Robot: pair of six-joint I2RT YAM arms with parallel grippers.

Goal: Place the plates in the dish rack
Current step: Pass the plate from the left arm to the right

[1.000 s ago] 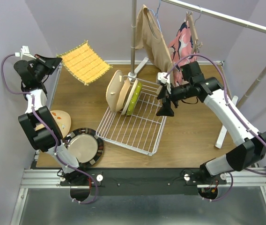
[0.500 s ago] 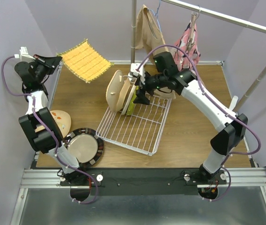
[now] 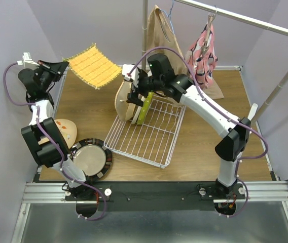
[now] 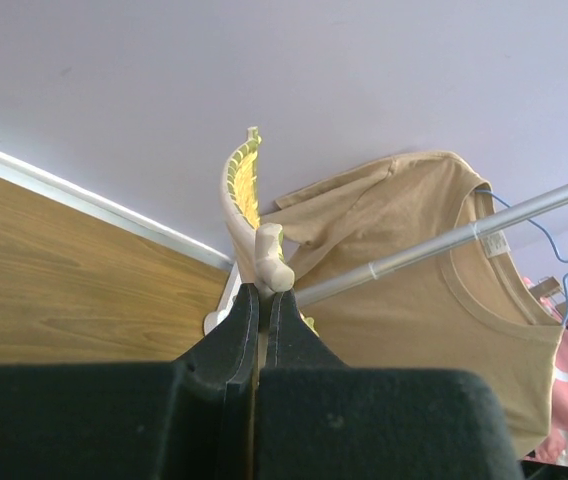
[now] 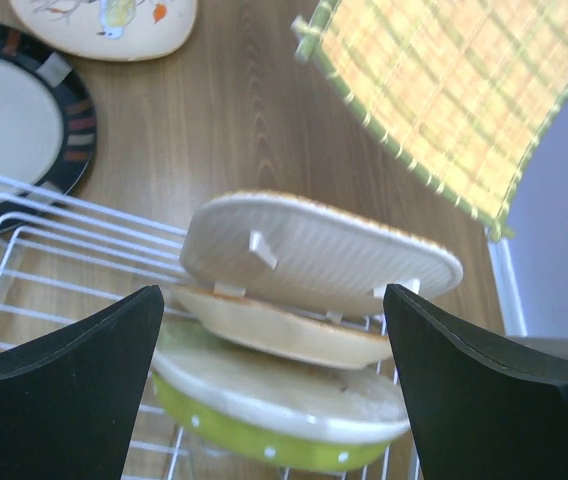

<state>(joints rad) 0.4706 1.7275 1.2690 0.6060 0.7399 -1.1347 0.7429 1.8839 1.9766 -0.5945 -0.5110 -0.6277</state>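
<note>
- Plates, three round ones, stand on edge at the far-left end of the white wire dish rack [image 3: 145, 139]; they lean against one another
- from the right wrist view they run in order: a cream plate [image 5: 314, 255] showing its ribbed underside, a tan plate [image 5: 284, 332] tucked under it, then a lime green plate with white dots [image 5: 274, 415]
- two more plates lie flat on the brown wooden table [image 3: 205, 131], left of the rack and close to the left arm; the dark-rimmed silvery plate [image 3: 90, 158] sits just beside the rack's near-left corner; the pale floral plate [image 3: 65, 130] lies next to it on its far side, partly hidden by the arm
- the right gripper [image 3: 141, 96] reaches across the rack and hangs right over the standing plates; its fingers [image 5: 74, 380] are spread fully apart and hold nothing; in its own camera they frame the three plates, one finger to each side; whether either finger touches a plate, I cannot tell
- the left gripper [image 3: 58, 67] is up at the far-left corner of the table; its jaws are pressed together, seemingly pinching a corner of the square yellow-orange woven mat [image 3: 92, 67], which hangs tilted above the table's far edge
- behind the rack a metal clothes rail [image 3: 245, 19] carries a tan shirt [image 3: 159, 30] and a pink patterned garment [image 3: 202, 50]
</note>
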